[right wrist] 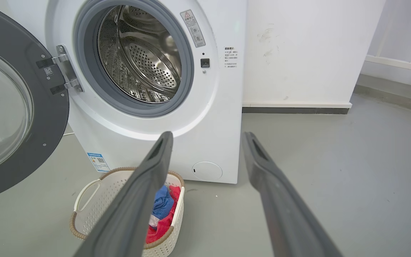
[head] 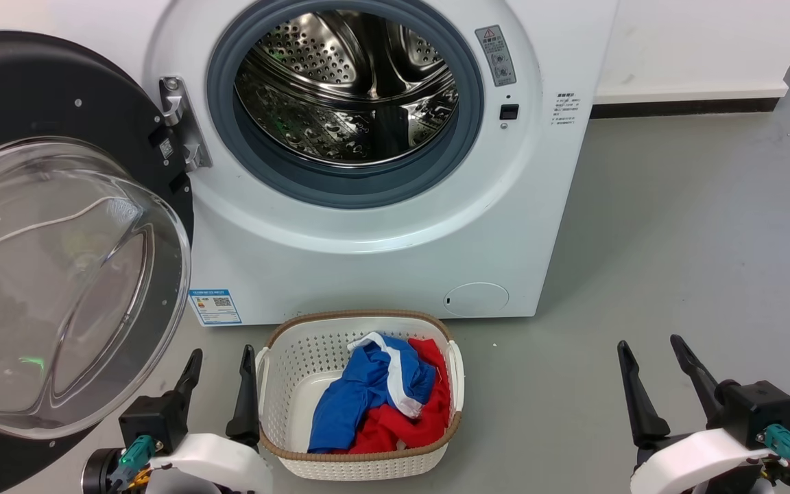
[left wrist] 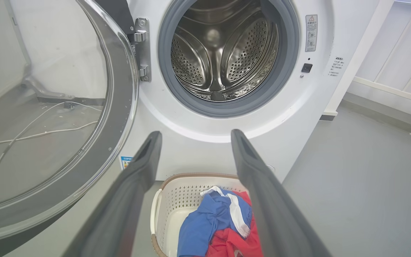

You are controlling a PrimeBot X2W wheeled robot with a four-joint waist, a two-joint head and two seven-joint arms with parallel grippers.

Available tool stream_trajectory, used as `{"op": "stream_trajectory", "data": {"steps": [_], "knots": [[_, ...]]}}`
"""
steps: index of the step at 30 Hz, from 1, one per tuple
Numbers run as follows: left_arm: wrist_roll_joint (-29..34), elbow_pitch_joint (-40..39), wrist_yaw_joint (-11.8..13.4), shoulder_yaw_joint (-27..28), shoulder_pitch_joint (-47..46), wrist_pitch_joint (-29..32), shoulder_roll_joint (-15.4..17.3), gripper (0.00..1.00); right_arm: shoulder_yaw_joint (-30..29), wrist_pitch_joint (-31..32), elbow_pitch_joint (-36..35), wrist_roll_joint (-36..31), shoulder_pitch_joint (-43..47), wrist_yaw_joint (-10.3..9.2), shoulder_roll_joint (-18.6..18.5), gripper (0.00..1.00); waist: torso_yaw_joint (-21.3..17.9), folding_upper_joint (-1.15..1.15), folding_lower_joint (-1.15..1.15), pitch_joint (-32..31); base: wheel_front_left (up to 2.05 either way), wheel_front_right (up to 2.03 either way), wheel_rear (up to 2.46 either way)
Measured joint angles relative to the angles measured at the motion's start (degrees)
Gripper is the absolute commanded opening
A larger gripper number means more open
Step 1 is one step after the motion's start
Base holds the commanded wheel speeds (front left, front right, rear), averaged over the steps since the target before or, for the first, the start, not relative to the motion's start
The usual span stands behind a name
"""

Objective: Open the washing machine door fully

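The white washing machine (head: pixel 395 254) stands ahead with its steel drum (head: pixel 347 89) showing inside a grey rubber ring. Its washing machine door (head: pixel 45 274), round and black with a bulging clear glass bowl, is swung wide to the left on a metal hinge (head: pixel 179 123). The door (left wrist: pixel 48 114) also fills the left of the left wrist view and the door (right wrist: pixel 9 107) stands left in the right wrist view. My left gripper (head: pixel 220 370) is open, low, just right of the door's lower edge. My right gripper (head: pixel 652 357) is open at the lower right, over bare floor.
A white laundry basket (head: pixel 285 370) with a brown rim holds blue, red and white clothes, on the floor in front of the machine between my grippers. Grey floor (head: pixel 676 240) lies to the right. A white wall with a dark skirting (head: pixel 683 106) runs behind.
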Motion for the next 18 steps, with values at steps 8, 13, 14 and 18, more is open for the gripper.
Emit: {"op": "stream_trajectory", "data": {"steps": [8,13,14,18], "knots": [[0.0,0.2,0.0,0.2,-0.2,0.0,0.0,1.00,-0.1,0.0,0.0,0.1,0.0,0.00,0.0,1.00,-0.2,0.00,0.00,0.1,0.00,0.00,0.00],[0.1,0.2,0.0,0.4,-0.2,0.0,0.0,1.00,-0.1,0.0,0.0,0.1,0.0,0.00,0.0,1.00,-0.1,0.00,0.00,0.2,0.00,0.00,0.00],[0.0,0.0,0.0,0.6,-0.2,0.0,0.0,1.00,0.0,0.0,0.0,0.1,0.0,0.00,0.0,1.00,-0.1,0.00,0.00,0.3,0.00,0.00,0.00],[0.0,1.4,0.0,0.3,0.9,0.2,-0.8,0.00,0.0,0.1,1.7,0.1,1.0,0.00,0.1,0.00,-0.1,0.00,0.00,0.4,0.00,0.00,0.00]]}}
